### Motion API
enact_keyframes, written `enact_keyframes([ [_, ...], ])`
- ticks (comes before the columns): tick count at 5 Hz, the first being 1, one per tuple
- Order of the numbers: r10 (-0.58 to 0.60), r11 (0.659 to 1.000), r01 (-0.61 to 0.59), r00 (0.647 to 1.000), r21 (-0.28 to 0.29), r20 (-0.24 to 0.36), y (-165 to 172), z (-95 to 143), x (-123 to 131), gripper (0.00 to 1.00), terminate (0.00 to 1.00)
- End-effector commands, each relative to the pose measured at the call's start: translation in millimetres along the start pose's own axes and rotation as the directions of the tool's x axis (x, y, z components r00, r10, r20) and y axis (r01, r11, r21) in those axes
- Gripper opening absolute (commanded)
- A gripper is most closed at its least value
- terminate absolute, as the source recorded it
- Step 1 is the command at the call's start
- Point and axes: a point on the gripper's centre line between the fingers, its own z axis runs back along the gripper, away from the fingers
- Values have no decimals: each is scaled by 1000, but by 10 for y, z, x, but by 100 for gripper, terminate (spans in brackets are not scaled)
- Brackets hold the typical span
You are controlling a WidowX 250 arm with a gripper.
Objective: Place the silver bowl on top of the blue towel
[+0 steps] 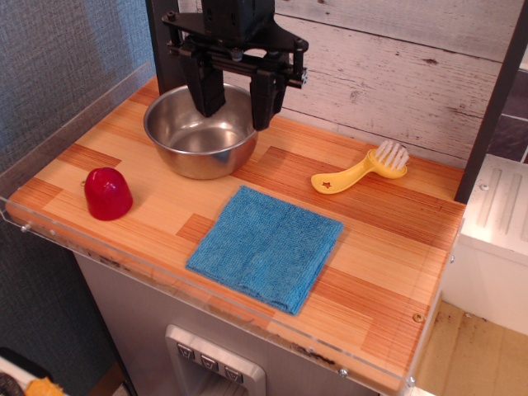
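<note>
The silver bowl [198, 134] stands upright on the wooden tabletop at the back left. The blue towel [266, 247] lies flat in the middle front of the table, apart from the bowl. My black gripper [237, 110] hangs over the bowl's right rim with its two fingers spread; the left finger [206, 92] is over the inside of the bowl and the right finger [266, 101] is outside or over the rim. The gripper is open and holds nothing.
A small red dome-shaped object [107, 193] sits left of the towel. A yellow-handled brush [363, 170] lies at the back right. A clear acrylic barrier [49, 140] edges the table. A white unit [499, 239] stands to the right.
</note>
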Motion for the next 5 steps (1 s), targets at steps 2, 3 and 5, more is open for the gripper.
enact_keyframes([
  [2, 0, 1000, 0, 1000, 10, 3, 161, -139, 148, 100, 0],
  [3, -60, 998, 60, 996, 2, 59, 295, -233, 393, 100, 0],
  [5, -118, 992, 114, 989, 49, 89, 324, -453, 789, 100, 0],
])
